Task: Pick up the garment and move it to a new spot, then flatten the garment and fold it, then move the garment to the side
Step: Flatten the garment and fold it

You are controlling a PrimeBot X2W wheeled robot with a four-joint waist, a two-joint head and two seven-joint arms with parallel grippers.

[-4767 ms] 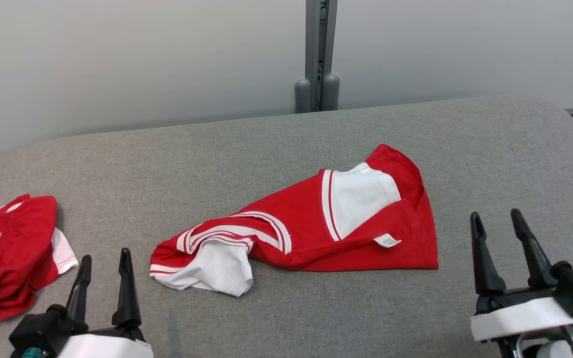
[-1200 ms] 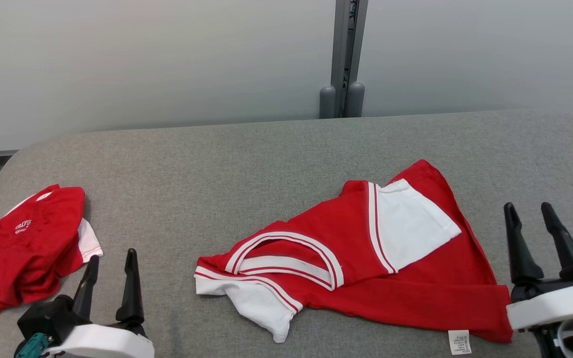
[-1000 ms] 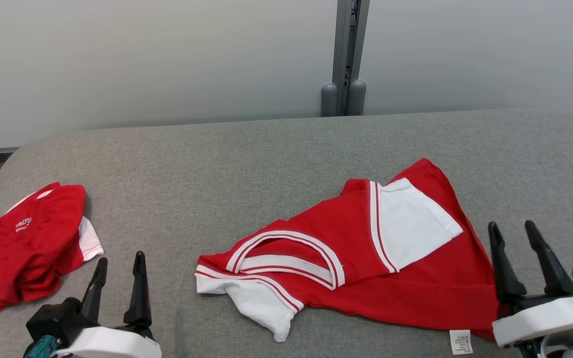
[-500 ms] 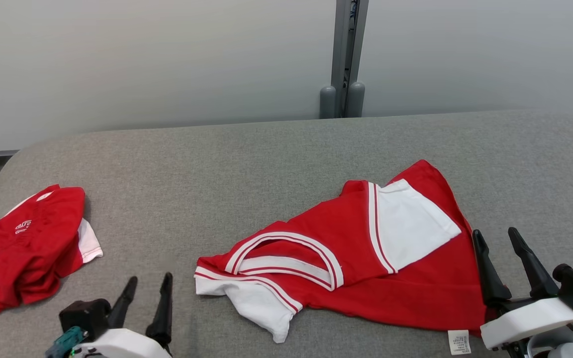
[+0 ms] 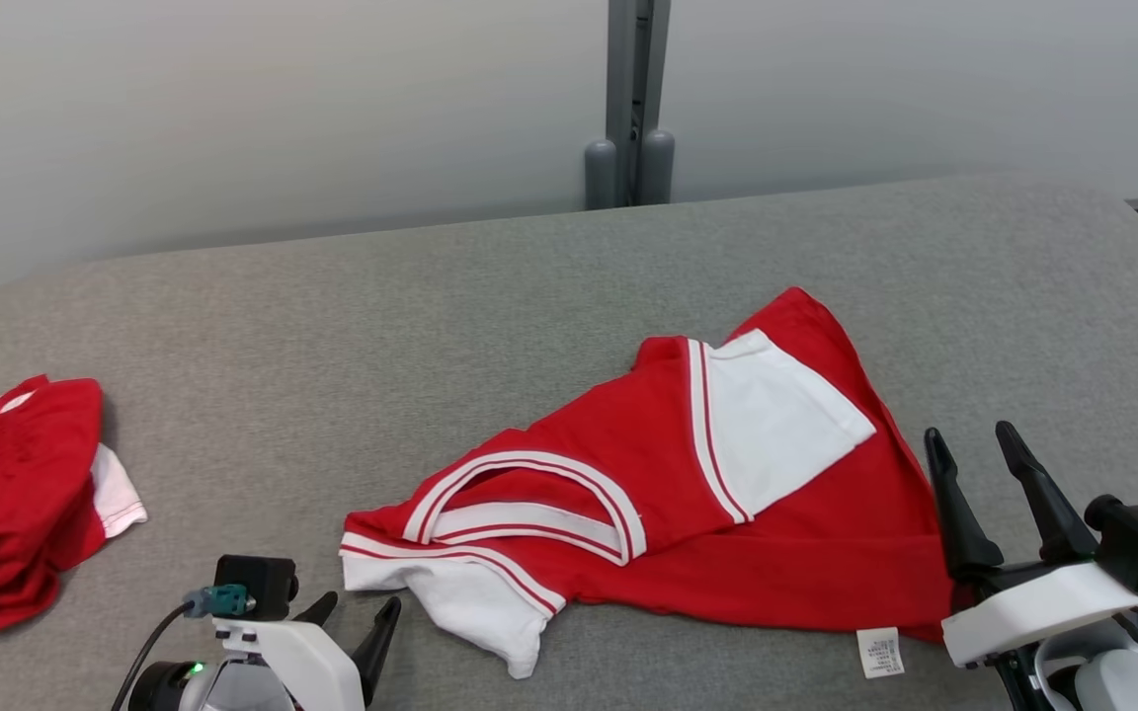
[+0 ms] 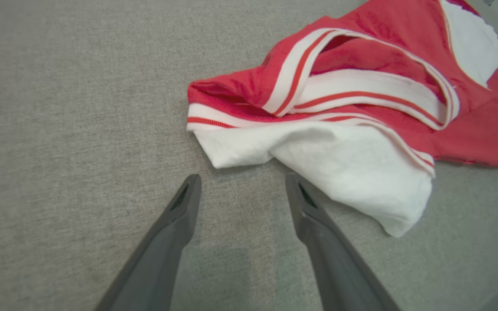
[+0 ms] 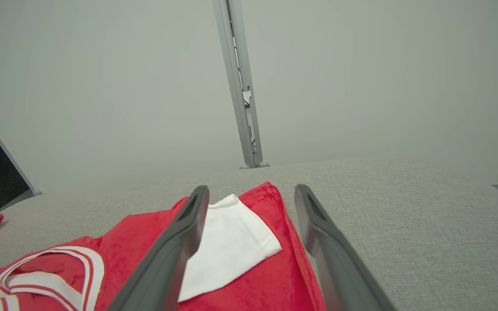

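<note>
Flattening: garment rumpled on tabletop, unfolded.
Left pincer: spread, empty, near sleeve.
Right pincer: spread, empty.

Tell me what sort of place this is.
Probably a test room or lab rather than a home: a grey fabric-covered table, bare pale partition panels joined by a metal post, and a red-and-white garment laid out, a second red garment further left.

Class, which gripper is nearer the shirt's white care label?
Right. The right gripper sits beside the care label at the shirt's hem; the left gripper is by the white sleeve at the opposite end.
</note>
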